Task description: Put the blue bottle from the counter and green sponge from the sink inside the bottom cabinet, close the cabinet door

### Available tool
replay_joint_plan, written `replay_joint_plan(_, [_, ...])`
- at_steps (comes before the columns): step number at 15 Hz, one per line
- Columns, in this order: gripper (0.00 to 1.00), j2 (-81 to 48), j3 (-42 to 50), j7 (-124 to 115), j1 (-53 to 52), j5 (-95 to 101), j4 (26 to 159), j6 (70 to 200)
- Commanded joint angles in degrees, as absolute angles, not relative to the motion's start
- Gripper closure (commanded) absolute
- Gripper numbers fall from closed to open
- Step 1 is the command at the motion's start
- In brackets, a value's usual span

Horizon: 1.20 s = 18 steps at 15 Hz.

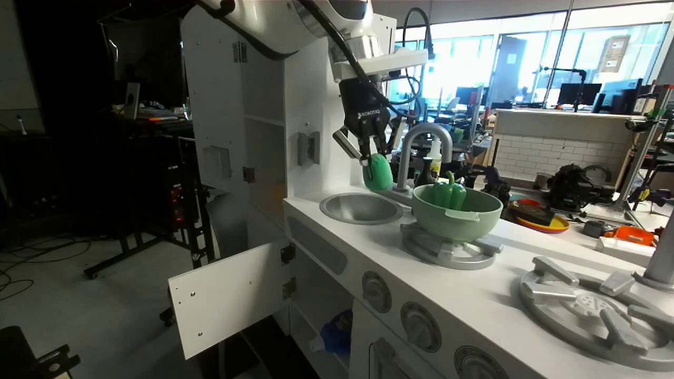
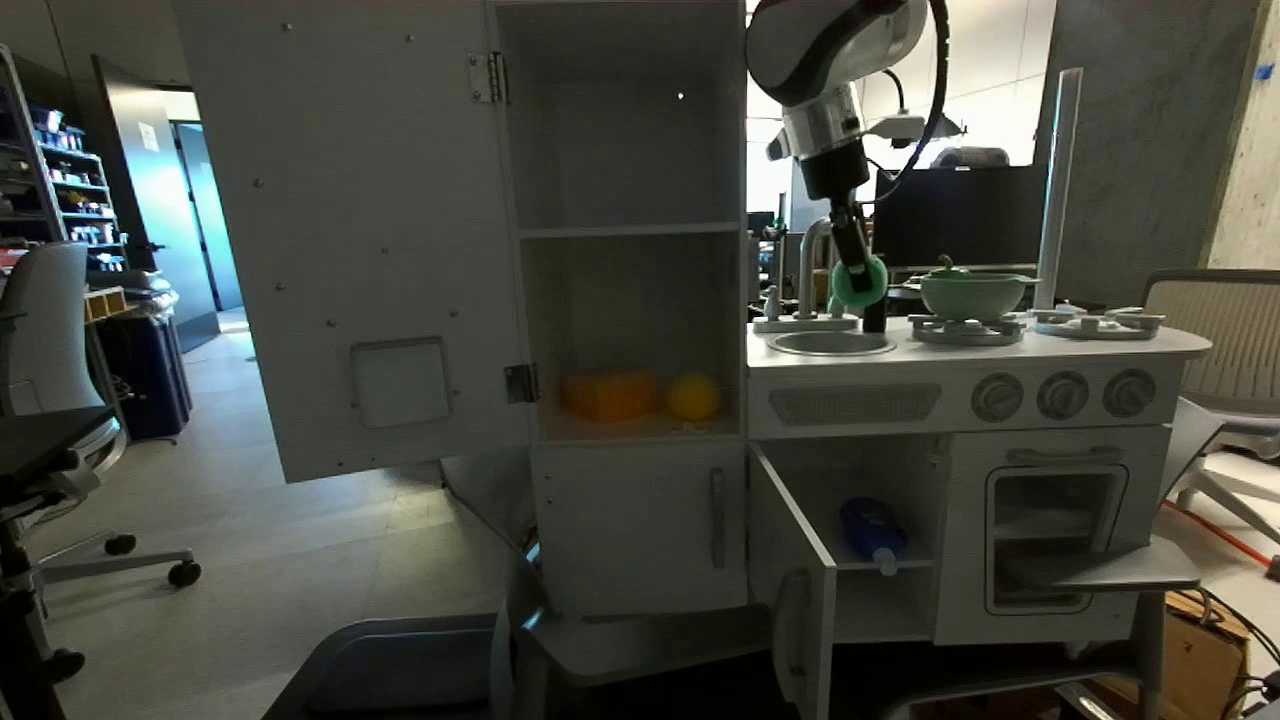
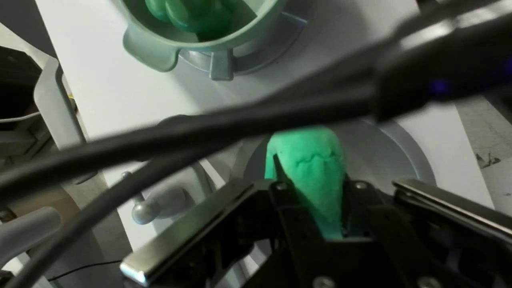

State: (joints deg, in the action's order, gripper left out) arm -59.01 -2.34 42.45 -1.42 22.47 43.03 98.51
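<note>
The tool (image 1: 376, 159) is clasped on the green sponge (image 1: 379, 176), its black fingers (image 3: 361, 195) against 2 opposite sides. The sponge hangs in the air over the sink (image 1: 363, 220), apart from it; in the wrist view the sink's grey inside shows behind it. The blue bottle (image 2: 872, 527) is inside the bottom cabinet (image 2: 870, 465), lying on its side on the shelf (image 2: 922, 560) with its white cap (image 2: 885, 562) toward the opening. The cabinet door (image 1: 231, 300) is swung open in both exterior views.

The sink is set into the white tabletop (image 1: 379, 239), just beside the grey faucet (image 1: 405, 158). Near it, a pale green bowl (image 1: 453, 229) holding a green pepper (image 1: 449, 197) rests on a burner (image 1: 463, 262), and a 2nd burner (image 1: 587, 305) lies farther along the tabletop. 3 knobs (image 2: 1062, 396) line the front panel (image 2: 955, 395) below. In an exterior view the upper door (image 2: 380, 200) of the tall cabinet (image 2: 630, 170) also stands open, and an orange object (image 2: 608, 396) and a rounded yellow object (image 2: 694, 396) sit side by side on its lower shelf (image 2: 640, 433), in dim light. In the wrist view blurred black cables (image 3: 224, 130) cross in front.
</note>
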Motion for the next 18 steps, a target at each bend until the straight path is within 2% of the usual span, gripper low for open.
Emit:
replay_joint_plan(1, [0.94, -53.4, -0.8, 44.7, -3.2, 27.3, 52.0, 99.0])
replay_joint_plan(6, [0.94, -45.4, -0.9, 44.7, -3.9, 33.9, 65.4, 104.5])
replay_joint_plan(13, [0.94, -32.3, -0.5, 42.7, 0.4, 30.7, 83.8, 128.6])
replay_joint_plan(18, [0.94, -23.4, -2.8, 48.1, 2.6, 26.5, 98.8, 134.9])
